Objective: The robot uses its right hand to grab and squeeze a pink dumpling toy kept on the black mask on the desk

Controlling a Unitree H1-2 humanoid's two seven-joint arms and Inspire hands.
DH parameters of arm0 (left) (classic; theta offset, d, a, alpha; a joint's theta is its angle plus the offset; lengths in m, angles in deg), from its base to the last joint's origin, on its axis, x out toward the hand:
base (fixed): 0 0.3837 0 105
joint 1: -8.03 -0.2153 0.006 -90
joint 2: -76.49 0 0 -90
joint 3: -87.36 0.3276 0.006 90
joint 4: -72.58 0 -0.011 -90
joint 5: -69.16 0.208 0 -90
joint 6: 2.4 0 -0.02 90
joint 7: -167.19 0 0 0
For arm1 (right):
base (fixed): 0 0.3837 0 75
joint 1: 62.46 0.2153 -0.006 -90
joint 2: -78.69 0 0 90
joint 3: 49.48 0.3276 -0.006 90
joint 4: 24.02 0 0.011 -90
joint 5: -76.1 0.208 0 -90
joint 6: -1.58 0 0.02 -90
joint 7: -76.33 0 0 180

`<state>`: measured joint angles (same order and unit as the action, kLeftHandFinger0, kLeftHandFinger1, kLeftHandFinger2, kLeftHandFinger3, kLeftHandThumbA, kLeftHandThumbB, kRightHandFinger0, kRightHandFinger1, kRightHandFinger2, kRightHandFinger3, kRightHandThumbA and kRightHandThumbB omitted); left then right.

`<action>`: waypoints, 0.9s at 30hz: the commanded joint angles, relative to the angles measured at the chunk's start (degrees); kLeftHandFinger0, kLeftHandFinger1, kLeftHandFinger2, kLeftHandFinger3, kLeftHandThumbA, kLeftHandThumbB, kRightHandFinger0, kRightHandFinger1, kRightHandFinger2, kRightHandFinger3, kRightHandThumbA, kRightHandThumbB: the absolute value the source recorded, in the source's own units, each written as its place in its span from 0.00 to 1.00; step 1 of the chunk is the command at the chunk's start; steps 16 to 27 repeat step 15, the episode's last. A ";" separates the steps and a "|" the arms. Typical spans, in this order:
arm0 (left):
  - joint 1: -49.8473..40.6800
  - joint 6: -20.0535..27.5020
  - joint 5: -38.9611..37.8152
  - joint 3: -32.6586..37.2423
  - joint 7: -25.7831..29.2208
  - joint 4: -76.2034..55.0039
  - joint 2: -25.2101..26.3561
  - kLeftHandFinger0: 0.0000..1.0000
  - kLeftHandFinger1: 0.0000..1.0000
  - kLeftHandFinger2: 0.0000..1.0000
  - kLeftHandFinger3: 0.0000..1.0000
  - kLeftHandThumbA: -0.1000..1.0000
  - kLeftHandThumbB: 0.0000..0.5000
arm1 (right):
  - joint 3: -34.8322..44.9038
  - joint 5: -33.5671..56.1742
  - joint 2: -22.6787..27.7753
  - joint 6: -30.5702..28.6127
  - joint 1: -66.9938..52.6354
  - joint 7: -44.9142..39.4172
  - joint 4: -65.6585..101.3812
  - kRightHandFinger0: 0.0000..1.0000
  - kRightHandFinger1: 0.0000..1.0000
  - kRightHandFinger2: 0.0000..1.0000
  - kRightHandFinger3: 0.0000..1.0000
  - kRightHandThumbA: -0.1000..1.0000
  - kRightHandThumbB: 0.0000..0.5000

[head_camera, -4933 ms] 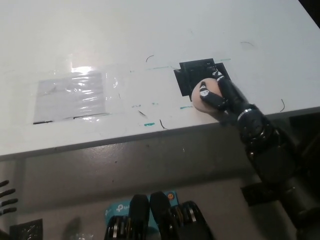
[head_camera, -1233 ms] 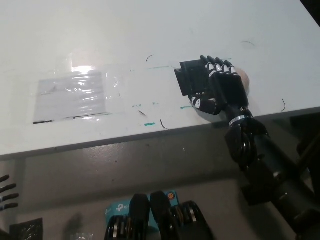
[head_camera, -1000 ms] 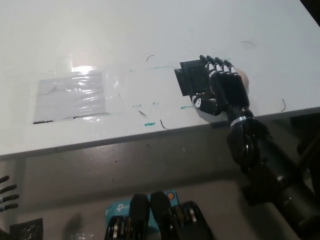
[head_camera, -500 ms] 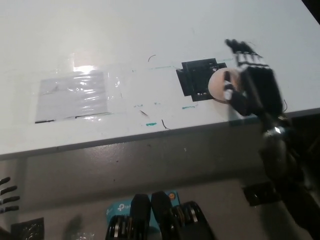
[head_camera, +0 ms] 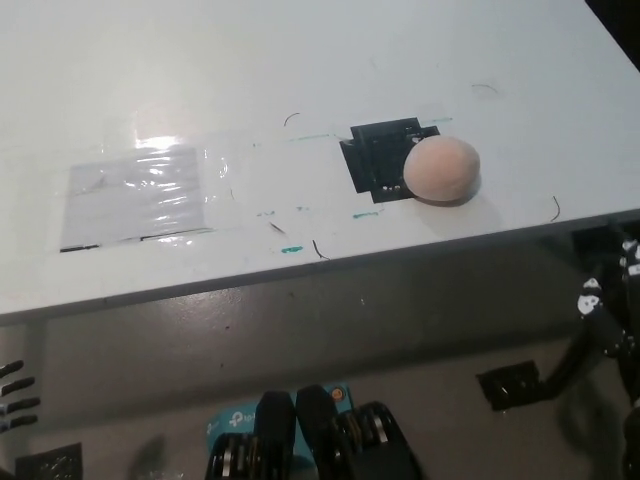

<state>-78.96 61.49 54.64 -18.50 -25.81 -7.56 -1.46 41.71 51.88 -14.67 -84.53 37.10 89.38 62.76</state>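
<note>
The right hand (head_camera: 608, 300), fingers unreadable, hangs below the desk (head_camera: 300, 80); up-left of it the dumpling toy (head_camera: 441, 169) overlaps the black mask (head_camera: 375, 160).

White desk (head_camera: 300, 60) with black mask (head_camera: 375, 160), pink dumpling toy (head_camera: 441, 170).

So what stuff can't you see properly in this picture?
- Right hand, head view: only a dark, blurred part shows at the right edge, below the desk; open or shut, I cannot tell.
- Left hand, head view: only dark tips show at the left edge; the rest is cut off.
- Black mask: its right part is hidden behind the pink dumpling toy.
- Small marks on the desk: too small to read.
</note>
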 commanded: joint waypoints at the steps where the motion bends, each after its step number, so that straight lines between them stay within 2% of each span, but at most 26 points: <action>1: -0.10 0.58 -0.24 -0.43 -0.43 -1.11 1.15 0.74 0.75 0.82 0.86 1.00 0.23 | 5.25 14.40 -2.68 -0.81 2.17 -3.81 -0.48 0.19 0.29 0.52 0.92 0.00 0.23; 5: 0.09 0.02 -0.30 -0.51 -0.27 -1.44 1.12 0.75 0.75 0.83 0.88 1.00 0.25 | 6.05 15.42 -3.30 -0.33 2.87 -5.09 -1.66 0.15 0.26 0.47 0.92 0.00 0.23; 7: 0.23 -0.21 -0.16 -0.51 -0.07 -1.59 1.17 0.71 0.73 0.81 0.86 1.00 0.18 | 6.17 15.49 -3.42 -0.39 3.13 -5.21 -2.25 0.16 0.26 0.46 0.92 0.00 0.22; 10: 0.24 -0.60 0.20 -0.62 0.64 -1.68 0.98 0.68 0.71 0.79 0.85 1.00 0.20 | 6.57 16.21 -3.59 -0.04 3.28 -5.61 -2.46 0.13 0.24 0.44 0.92 0.00 0.23; 11: 0.36 -0.06 -0.58 -0.92 0.04 -0.63 0.79 0.74 0.73 0.80 0.86 1.00 0.24 | 6.57 16.23 -3.55 0.30 3.03 -5.77 -2.16 0.13 0.23 0.44 0.93 0.00 0.22; 12: 0.37 -0.22 -0.49 -0.92 0.19 -0.67 0.75 0.74 0.72 0.79 0.86 1.00 0.27 | 6.48 16.13 -3.45 0.20 3.00 -5.77 -2.23 0.12 0.23 0.44 0.94 0.00 0.22; 15: 0.34 0.03 -0.27 -0.75 0.05 -0.59 0.95 0.77 0.74 0.79 0.88 1.00 0.22 | 6.49 16.63 -3.52 0.14 3.02 -5.98 -2.17 0.15 0.26 0.46 0.95 0.00 0.21; 27: 0.34 0.03 -0.27 -0.75 0.05 -0.59 0.95 0.77 0.74 0.79 0.88 1.00 0.22 | 6.49 16.63 -3.52 0.14 3.02 -5.98 -2.17 0.15 0.26 0.46 0.95 0.00 0.21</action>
